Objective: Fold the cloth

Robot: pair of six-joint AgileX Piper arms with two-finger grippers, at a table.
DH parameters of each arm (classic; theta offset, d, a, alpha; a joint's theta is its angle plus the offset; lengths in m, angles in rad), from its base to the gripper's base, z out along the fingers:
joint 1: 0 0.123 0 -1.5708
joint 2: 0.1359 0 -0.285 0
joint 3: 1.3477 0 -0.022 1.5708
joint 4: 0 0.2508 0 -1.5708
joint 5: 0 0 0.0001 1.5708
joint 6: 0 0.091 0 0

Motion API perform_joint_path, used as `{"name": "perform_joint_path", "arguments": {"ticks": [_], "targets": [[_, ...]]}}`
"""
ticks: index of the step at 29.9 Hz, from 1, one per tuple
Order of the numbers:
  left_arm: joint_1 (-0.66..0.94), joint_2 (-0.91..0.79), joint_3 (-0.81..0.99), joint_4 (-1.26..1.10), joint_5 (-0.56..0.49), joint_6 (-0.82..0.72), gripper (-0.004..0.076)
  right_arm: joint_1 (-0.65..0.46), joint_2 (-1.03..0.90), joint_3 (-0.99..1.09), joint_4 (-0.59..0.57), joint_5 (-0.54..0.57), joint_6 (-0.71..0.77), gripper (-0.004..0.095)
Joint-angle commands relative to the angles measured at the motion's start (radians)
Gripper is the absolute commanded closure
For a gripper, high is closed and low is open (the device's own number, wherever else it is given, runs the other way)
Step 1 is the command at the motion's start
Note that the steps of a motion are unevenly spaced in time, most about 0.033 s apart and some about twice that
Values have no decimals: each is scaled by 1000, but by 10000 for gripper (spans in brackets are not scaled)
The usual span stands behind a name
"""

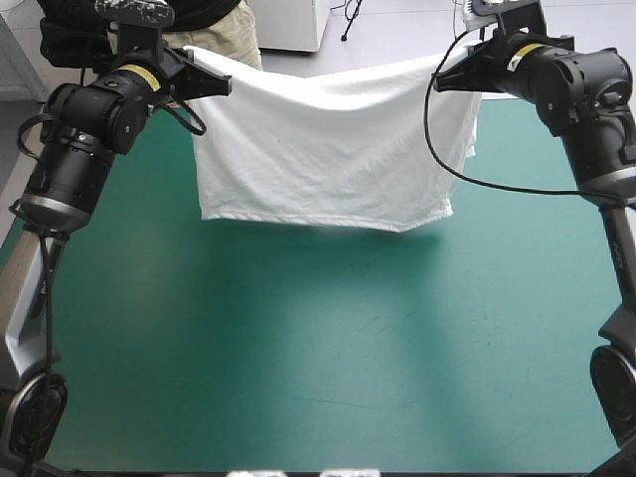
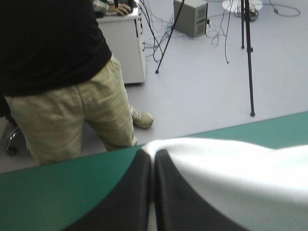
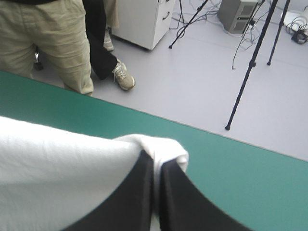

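Left pincer (image 1: 219, 84) and right pincer (image 1: 445, 79) each pinch a top corner; the T-shirt (image 1: 328, 149) hangs stretched crosswise between them, hem toward the counter (image 1: 298, 348).

T-shirt (image 1: 328, 149): plain white | surface (image 1: 298, 348): teal-green cover, uniform tone | left claw (image 2: 153, 156): solid black | right claw (image 3: 156, 166): solid black | left arm (image 1: 89, 119): black casing, yellow band | right arm (image 1: 581, 84): black casing, yellow band

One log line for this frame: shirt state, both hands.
left hand: shut on T-shirt top corner | right hand: shut on other top corner | T-shirt: lifted, hanging spread between them over far half of table
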Motion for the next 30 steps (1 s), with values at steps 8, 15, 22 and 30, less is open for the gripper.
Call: {"name": "perform_joint_path", "arguments": {"ticks": [8,15,22,30], "targets": [[-4,36,-32,18,-216,-21,739,-5,13,-23,-13,-143,0,925],[-4,50,139,-46,-13,-34,741,-5,30,218,88,18,-39,925],[-4,-62,473,-134,88,-35,741,-3,-68,565,265,50,-149,925],[-4,-204,801,-316,167,64,741,-3,-231,845,310,95,-167,925]]}}
